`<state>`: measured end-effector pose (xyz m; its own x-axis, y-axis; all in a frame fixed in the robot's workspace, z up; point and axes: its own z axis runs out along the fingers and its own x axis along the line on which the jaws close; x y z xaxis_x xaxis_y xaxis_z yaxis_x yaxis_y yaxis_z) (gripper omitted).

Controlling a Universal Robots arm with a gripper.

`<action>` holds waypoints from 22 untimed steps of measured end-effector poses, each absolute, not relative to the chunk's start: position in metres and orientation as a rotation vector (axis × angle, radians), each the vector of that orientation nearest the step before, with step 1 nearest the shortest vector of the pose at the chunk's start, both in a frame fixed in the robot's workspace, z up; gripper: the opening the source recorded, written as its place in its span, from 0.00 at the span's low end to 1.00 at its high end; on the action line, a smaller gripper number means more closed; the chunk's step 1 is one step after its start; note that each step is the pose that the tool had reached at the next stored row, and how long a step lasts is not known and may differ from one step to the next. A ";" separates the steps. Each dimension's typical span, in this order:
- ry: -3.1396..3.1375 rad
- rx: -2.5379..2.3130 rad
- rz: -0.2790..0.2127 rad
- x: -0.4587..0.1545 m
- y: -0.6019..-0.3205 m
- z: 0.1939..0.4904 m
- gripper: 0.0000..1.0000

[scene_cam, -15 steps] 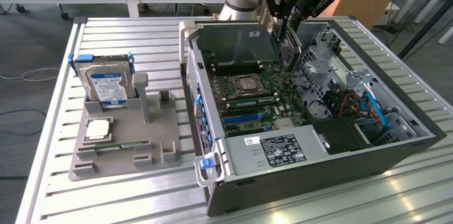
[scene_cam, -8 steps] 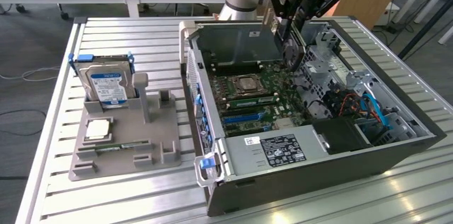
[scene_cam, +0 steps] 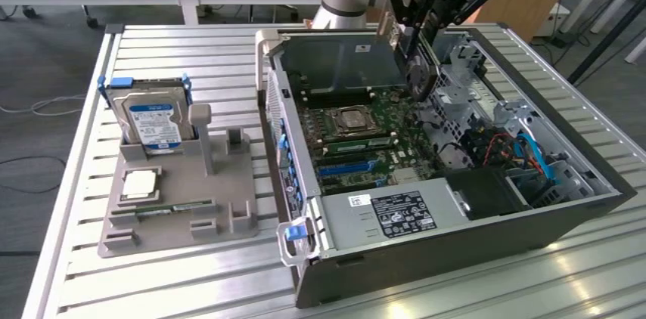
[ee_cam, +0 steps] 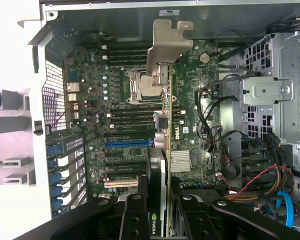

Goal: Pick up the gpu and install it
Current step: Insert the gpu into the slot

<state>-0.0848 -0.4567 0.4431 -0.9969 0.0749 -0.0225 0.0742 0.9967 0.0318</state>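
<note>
Holding the gpu on edge, the gripper has its jaws clamped on the card above the motherboard, at one o'clock in the exterior view. Its metal bracket could catch the case wall. A tilted card might miss the blue slot and scrape components.

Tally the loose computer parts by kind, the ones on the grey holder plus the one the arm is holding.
Hard drive: 1
CPU: 1
RAM stick: 1
GPU in the end effector: 1
Total: 4
</note>
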 end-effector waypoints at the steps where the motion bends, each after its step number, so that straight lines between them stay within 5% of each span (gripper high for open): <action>1: 3.115 0.116 0.048 -0.085 -0.457 0.443 0.27; 22: 3.118 -0.092 0.050 -0.085 -0.457 0.443 0.27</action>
